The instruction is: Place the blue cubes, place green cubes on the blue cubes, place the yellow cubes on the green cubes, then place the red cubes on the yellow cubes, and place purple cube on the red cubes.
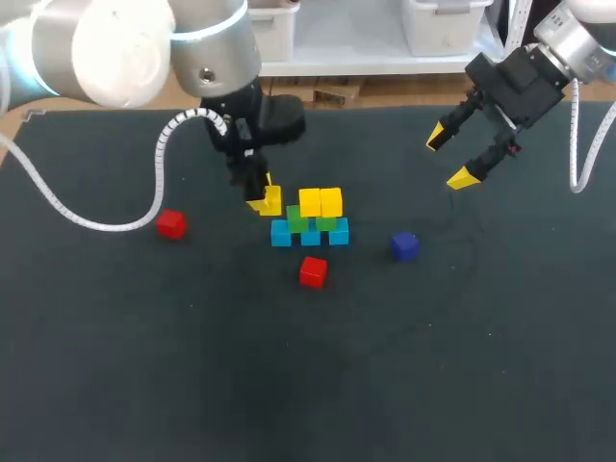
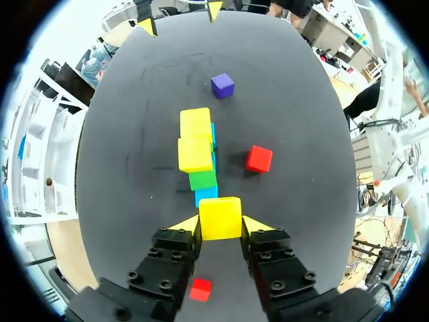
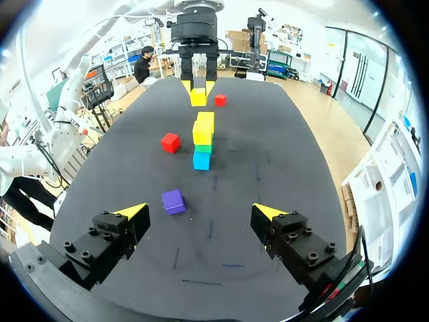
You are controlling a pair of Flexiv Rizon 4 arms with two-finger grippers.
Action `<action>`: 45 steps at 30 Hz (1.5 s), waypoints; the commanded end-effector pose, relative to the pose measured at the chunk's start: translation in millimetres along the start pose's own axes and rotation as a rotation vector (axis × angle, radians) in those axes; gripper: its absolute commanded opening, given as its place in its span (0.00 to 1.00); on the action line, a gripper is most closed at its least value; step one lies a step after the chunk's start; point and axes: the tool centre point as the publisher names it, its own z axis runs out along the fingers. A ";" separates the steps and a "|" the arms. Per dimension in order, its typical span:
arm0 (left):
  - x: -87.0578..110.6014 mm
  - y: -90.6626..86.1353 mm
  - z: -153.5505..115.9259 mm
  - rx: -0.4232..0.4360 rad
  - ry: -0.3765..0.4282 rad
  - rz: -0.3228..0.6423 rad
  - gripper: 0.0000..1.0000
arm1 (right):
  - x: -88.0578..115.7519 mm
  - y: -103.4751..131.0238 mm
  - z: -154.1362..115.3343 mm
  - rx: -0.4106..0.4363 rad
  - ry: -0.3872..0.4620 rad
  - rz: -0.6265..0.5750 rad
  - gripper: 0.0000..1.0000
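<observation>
Yellow cube (image 2: pixel 220 216) in left tool (image 2: pixel 220 225) (firm grip, just beside stack (image 2: pixel 197 155))

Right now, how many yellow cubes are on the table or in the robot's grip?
3. Two yellow cubes sit side by side on the green cubes; the third is held in the left gripper, beside them. None looks hidden.
</observation>
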 end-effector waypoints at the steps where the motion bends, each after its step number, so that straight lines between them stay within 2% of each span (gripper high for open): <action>1: -6.1 6.0 3.7 0.005 -0.005 -0.004 0.00 | 0.4 -0.6 0.0 -0.001 -0.002 -0.002 1.00; 19: -16.3 14.2 21.2 0.019 -0.033 -0.038 0.00 | 0.4 -0.6 0.0 -0.001 -0.002 -0.002 1.00; 45: -20.0 20.4 23.1 0.019 -0.025 -0.032 0.00 | 0.4 -0.6 0.0 -0.001 -0.002 -0.002 1.00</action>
